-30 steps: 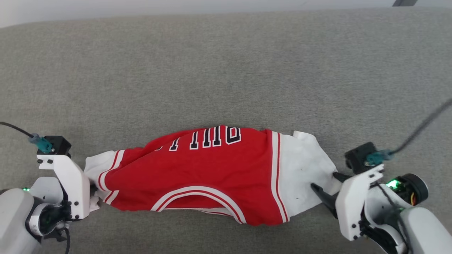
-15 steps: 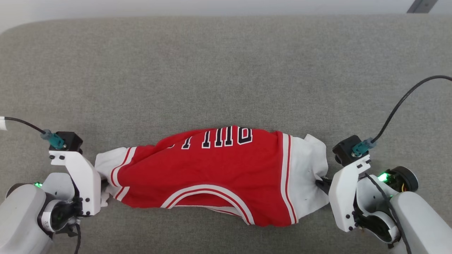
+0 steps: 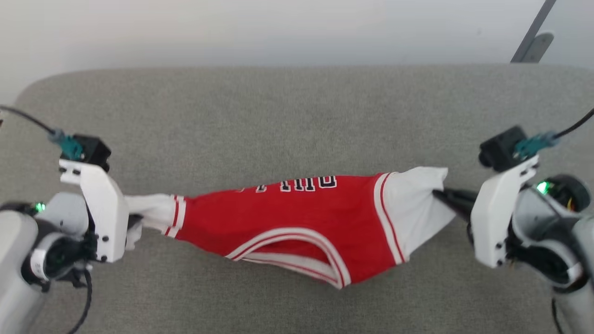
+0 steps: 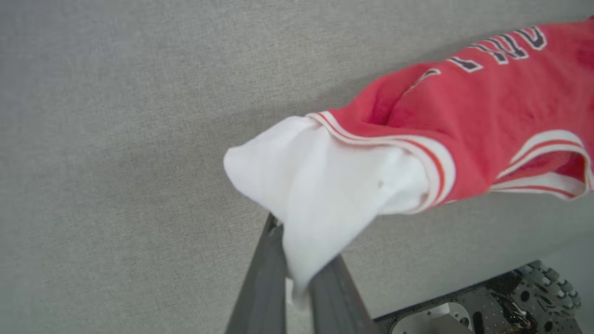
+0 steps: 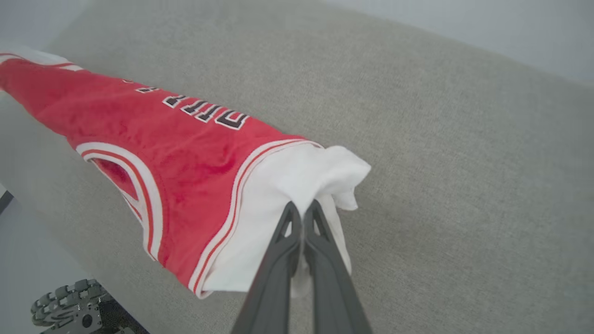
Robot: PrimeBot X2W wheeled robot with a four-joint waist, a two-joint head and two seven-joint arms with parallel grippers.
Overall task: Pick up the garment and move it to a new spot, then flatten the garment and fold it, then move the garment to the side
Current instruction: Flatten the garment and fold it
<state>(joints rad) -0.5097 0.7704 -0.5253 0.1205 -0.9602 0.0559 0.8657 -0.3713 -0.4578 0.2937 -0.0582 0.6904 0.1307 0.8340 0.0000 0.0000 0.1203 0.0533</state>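
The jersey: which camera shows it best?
Head view: the whole jersey shows, end to end. Left wrist view has one white sleeve and part of the red body; right wrist view has the other sleeve and most of it.

Red garment (image 3: pixel 287 222) with white sleeves, black lettering, stretched sideways, hanging slack above grey surface

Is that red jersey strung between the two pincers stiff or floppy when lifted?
Probably floppy: the garment sags midway between the left pincer and right pincer. Likely light, since thin pinches on its white sleeves seem to carry it. It might slip if tugged.
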